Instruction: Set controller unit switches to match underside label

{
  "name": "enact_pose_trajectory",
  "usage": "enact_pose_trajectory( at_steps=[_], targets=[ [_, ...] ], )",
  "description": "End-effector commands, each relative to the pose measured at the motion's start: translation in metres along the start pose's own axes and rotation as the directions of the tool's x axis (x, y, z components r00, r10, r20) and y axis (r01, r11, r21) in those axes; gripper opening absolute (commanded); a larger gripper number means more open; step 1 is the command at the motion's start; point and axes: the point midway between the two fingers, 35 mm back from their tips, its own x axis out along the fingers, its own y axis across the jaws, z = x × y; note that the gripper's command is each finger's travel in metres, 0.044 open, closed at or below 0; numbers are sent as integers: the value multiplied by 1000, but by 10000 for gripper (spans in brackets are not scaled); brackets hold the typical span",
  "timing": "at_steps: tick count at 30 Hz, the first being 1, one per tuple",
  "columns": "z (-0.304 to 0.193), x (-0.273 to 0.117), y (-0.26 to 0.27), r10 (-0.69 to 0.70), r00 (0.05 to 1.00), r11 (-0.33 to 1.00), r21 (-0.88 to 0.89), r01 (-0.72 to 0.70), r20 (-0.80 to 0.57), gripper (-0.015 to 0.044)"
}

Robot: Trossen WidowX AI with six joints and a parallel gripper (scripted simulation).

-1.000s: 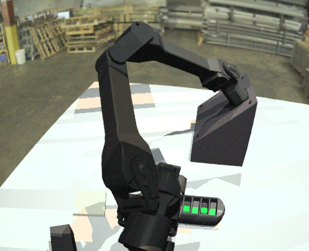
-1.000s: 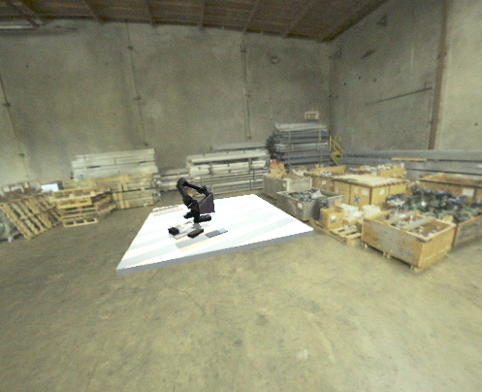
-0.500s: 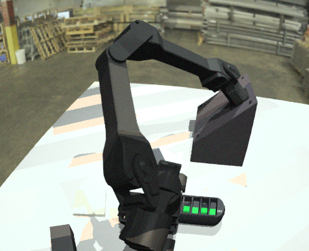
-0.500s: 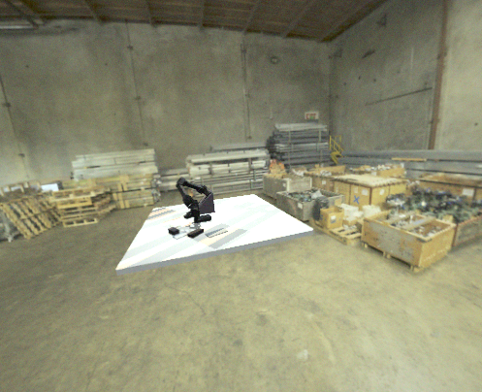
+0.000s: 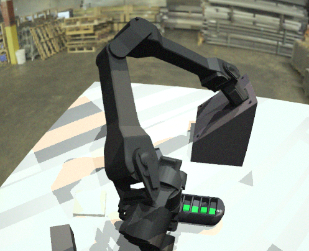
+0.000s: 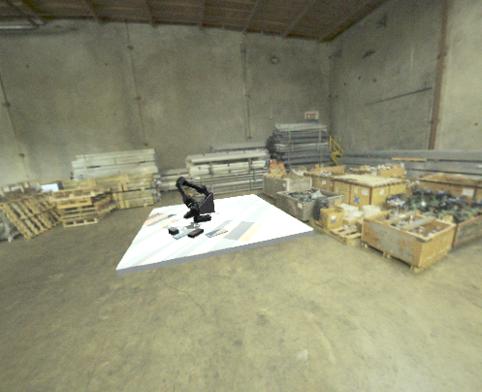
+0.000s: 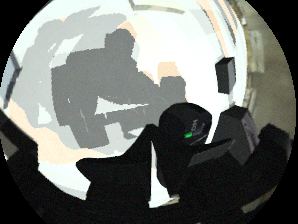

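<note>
Item, one controller unit (image 5: 201, 220) (image 6: 202, 218) (image 7: 182, 122), dark, rounded at the end: sitting on the bench (image 5: 276, 174) (image 6: 280, 228), switches up, label out of your sight. In the top view the arm covers its left part.

Item, rocker switches (image 5: 204, 210): four visible to you, green ends towards the near side; the rest hidden. Which ends are pressed down, you cannot tell for certain.

Item, one gripper (image 5: 148, 217) (image 6: 192, 214) (image 7: 149, 127): fingers narrow, drawn together, with nothing between them. It is close to the unit; contact cannot be confirmed.

Item, step in hand: probably switch setting, the closed fingertips serving you as a pusher. Whether the label has been read, these views do not settle.

Item, next move: if you have the pattern, line the tips up over one wrong rocker, press its proper end and lift straight off; a sideways drag could shift the unit or catch a neighbour. If not, the unit must be turned up for reading first.

Item, surroundings: one pale square plate (image 5: 89, 203), left of the arm; one dark wedge-shaped stand (image 5: 223, 136) (image 6: 208, 205), beyond the unit, carrying the arm.
</note>
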Motion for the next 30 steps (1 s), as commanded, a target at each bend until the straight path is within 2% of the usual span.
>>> enact_pose_trajectory(
  at_steps=[1, 7, 13, 18, 30],
  targets=[
    [-1, 4, -8, -13, 1000, 1000, -12, 13, -1, 0],
    [0, 6, -14, -13, 1000, 1000, -12, 13, -1, 0],
    [-1, -52, 1, -11, 1000, 1000, -10, 11, -3, 0],
    [-1, -54, 1, -11, 1000, 1000, -11, 11, -3, 0],
    [11, -63, -49, 163, 978, 986, 58, -157, -130, 315]
  ],
)
